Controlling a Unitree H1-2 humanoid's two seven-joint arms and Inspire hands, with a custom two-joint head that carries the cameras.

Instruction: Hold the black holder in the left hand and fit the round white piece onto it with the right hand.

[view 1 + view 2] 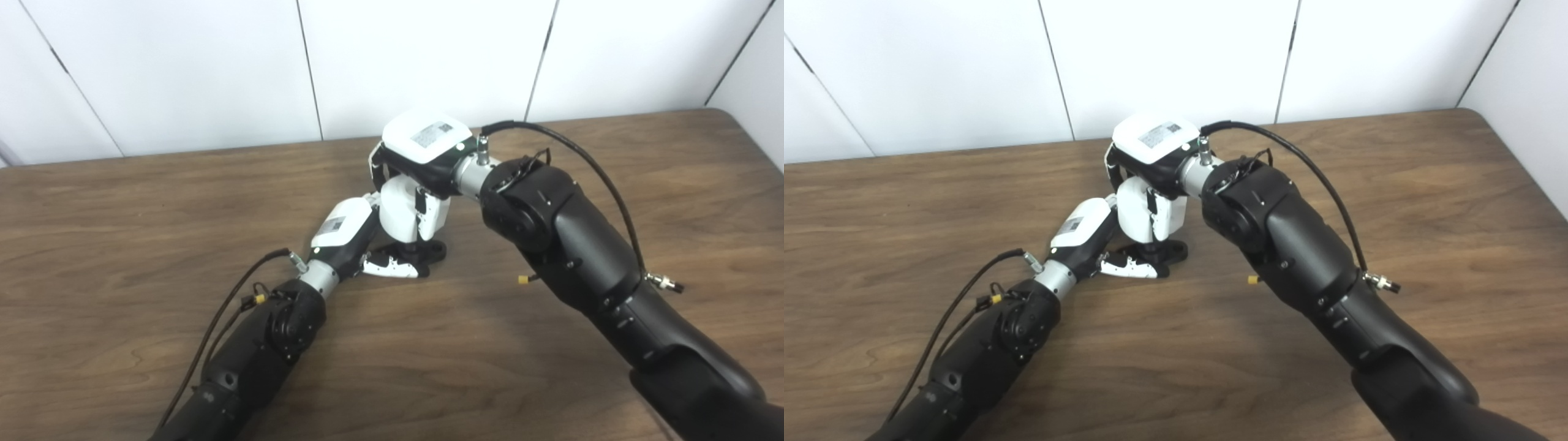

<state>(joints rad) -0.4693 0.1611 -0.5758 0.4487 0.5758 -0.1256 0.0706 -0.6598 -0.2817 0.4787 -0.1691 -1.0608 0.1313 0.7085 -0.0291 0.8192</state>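
Both arms meet near the middle of the wooden counter (122, 202), a little toward its far edge, and the two hands crowd so close that they hide much of the work between them. The left hand (346, 236) lies low, its white back turned up, and its fingers (392, 266) reach along the counter surface to the black holder (422, 252), which sits flat on the wood. They touch the holder's near side, though from here I cannot tell whether they are truly clamped on it or only resting against it. The right hand (422, 156) comes in from above and hangs over the same spot, its fingers curled down around the round white piece (398, 208), which it grips upright directly over the holder. The piece's lower end is just at the holder's short post; whether it is seated is hidden by the fingers. A black cable (576, 153) loops from the right wrist back along the forearm, and another black cable (226, 306) trails along the left forearm. Behind the counter stands a white panelled wall (429, 55) with dark seams. The rest of the wood around the hands shows only soft shadow.
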